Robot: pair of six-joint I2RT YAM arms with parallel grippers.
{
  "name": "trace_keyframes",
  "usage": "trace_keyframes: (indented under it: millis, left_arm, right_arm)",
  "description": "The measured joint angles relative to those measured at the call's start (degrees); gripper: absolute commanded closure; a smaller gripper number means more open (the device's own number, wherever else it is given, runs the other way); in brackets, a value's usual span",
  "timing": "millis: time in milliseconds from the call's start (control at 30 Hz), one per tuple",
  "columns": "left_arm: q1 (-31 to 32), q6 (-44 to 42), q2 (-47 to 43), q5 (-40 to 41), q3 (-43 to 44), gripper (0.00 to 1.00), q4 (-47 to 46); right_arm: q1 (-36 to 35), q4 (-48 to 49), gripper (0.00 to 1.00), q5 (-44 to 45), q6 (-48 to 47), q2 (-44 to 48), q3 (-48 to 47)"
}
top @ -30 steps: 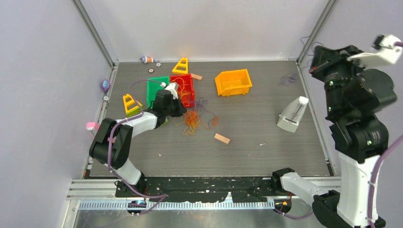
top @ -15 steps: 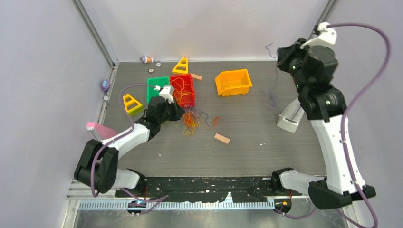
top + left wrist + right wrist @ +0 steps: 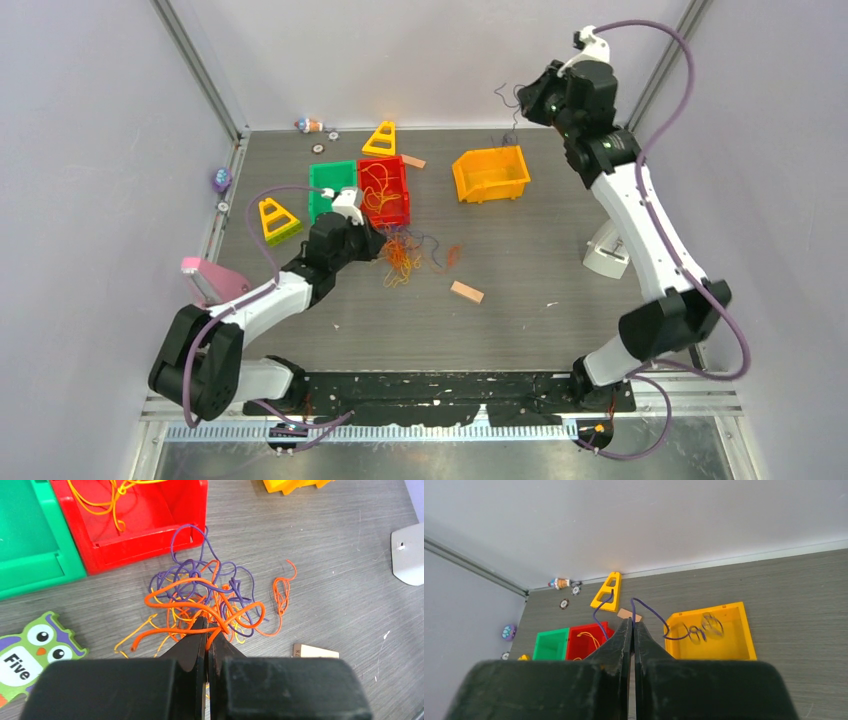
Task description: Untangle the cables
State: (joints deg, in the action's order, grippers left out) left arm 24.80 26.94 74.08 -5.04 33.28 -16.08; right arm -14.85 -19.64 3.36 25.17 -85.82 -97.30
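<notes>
While the left gripper point(image 3: 207, 630) pinches an orange strand point(image 3: 175, 603) in the cables point(image 3: 210, 587) heaped beside the red bin point(image 3: 145, 550), and the right gripper point(image 3: 632, 625), far right of it, pinches a purple cable point(image 3: 650, 611) aloft, pulling could tighten knots.

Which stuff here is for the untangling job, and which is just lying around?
For the job: tangled cables, pinched by the left claw; purple cable in the right claw; yellow cable in the red bin.
Just lying about: owl piece; wooden block; yellow triangles; green bin.
</notes>
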Motion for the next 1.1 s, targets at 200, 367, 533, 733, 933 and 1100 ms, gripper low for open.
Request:
trace_keyframes:
  millis: [200,367,533,733,933,1100]
  left_arm:
    - [0.00,-0.61,-1.53,1.53,-0.24,1.00,-0.02]
    - [0.00,-0.83,-1.70,2.03,-0.52,1.00,-0.02]
    - [0.17,-1.07,-1.75,2.03,-0.55,1.00,0.00]
    - [0.37,-1.68,-2.05,2.03,-0.57,1.00,-0.04]
    - [0.37,-1.88,-2.12,2.08,-0.59,1.00,-0.02]
    - [0.44,-1.90,-2.38,2.27,-0.68,1.00,-0.04]
  right_arm:
    - [0.46,1.31,0.95,-1.31,-0.11,-9.25,-1.03]
    - [1.27,1.92,0.95,-3.32,0.70,-10.23,1.46]
    - [1.55,3.02,0.95,-4.31,0.90,-10.23,1.31]
    - [1.55,1.88,0.95,-4.98,0.70,-12.07,-4.52]
    - [1.55,1.95,0.95,-5.44,0.50,-13.20,-8.07]
    - [1.60,2.14,0.95,-5.88,0.50,-14.56,-6.91]
